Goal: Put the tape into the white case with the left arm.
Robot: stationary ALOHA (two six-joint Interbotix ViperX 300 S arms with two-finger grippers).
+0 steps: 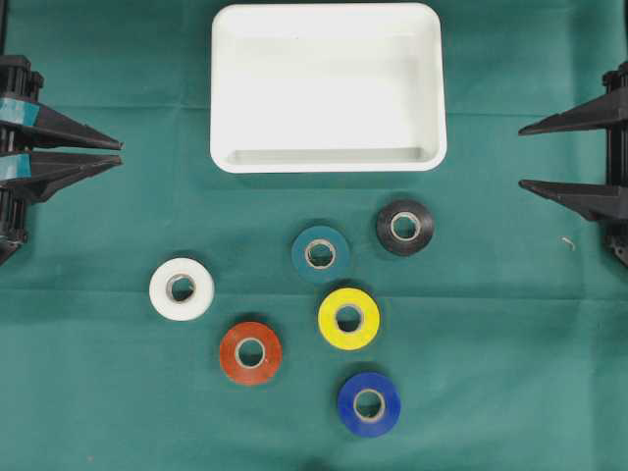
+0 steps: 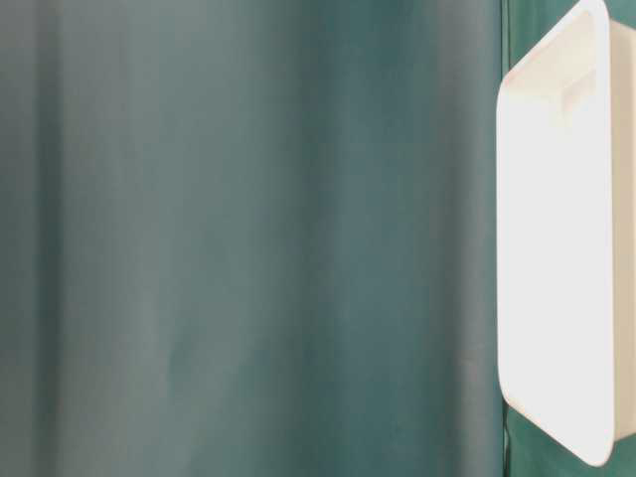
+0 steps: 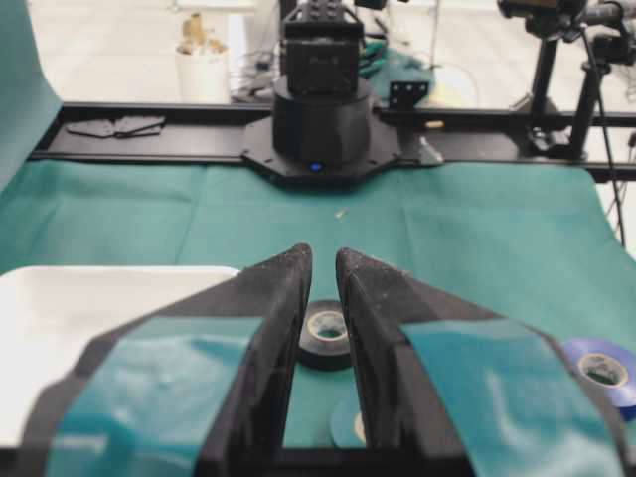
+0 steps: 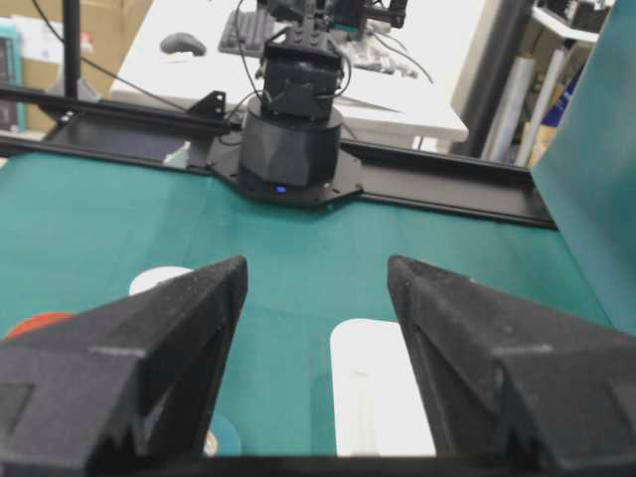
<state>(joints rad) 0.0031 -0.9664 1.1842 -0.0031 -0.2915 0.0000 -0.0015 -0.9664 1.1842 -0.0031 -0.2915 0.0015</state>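
Green cloth (image 1: 118, 392) carries six close-set rolls, so I fear my nearly closed, empty left gripper (image 1: 118, 152) knocks the teal roll (image 1: 321, 254) while reaching past toward the white case (image 1: 328, 157).

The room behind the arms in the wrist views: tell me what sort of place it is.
Probably a robotics lab or workshop. A green cloth covers the bench, arm bases are bolted to a black rail, a camera stand stands at the side, and a desk with a keyboard sits behind.
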